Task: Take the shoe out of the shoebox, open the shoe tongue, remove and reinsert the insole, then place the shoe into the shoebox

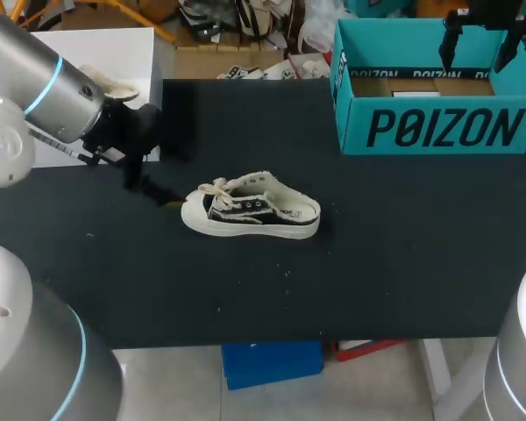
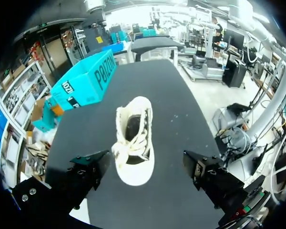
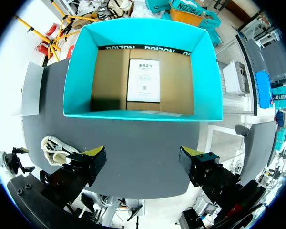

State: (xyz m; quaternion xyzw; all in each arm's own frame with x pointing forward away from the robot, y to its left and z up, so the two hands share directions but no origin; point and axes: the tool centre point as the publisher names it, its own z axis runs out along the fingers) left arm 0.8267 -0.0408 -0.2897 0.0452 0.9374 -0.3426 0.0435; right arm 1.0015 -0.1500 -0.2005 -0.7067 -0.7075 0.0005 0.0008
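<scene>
Black-and-white canvas sneaker point(image 1: 250, 210), left gripper point(image 2: 144, 167) spread wide at its toe, right gripper point(image 3: 142, 153) gaping above teal cardboard shoebox point(image 1: 438, 127).

Shoe point(image 1: 251, 210) on table point(image 1: 403, 263), shoebox point(image 1: 438, 96) behind to its right, left pincer point(image 1: 162, 197) just left of shoe

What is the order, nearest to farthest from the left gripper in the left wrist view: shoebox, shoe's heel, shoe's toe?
1. Shoe's toe, just ahead, in line with the gap between the fingers.
2. Shoe's heel, farther ahead.
3. Shoebox, beyond the shoe, off to one side.
</scene>
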